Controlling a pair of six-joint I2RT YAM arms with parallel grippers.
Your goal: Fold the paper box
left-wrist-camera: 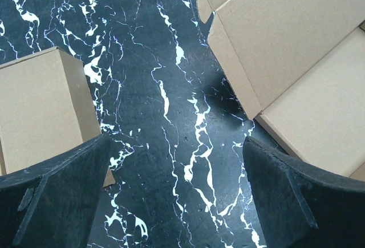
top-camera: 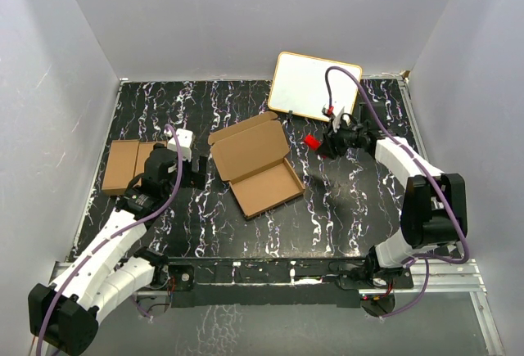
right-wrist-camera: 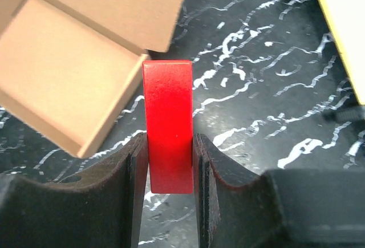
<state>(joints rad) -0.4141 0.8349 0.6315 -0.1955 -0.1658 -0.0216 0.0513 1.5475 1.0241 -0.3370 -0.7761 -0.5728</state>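
Two robot arms share a black, white-veined marble-patterned table (top-camera: pixel 352 209), where the plain brown cardboard paper box (top-camera: pixel 255 168) lies open at centre, its lid flap folded back from the shallow tray. The left gripper (left-wrist-camera: pixel 175 142) hangs with jaws wide apart between the box and a flat pair of brown cardboard cartons (top-camera: pixel 129 166). The right gripper (right-wrist-camera: pixel 169 145) is clamped on a red rectangular block (right-wrist-camera: pixel 167 105), near a white board with a yellow rim (top-camera: pixel 315 86).

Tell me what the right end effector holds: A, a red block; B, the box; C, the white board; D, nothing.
A: the right end effector is shut on a red block, while the box lies open, apart from it.
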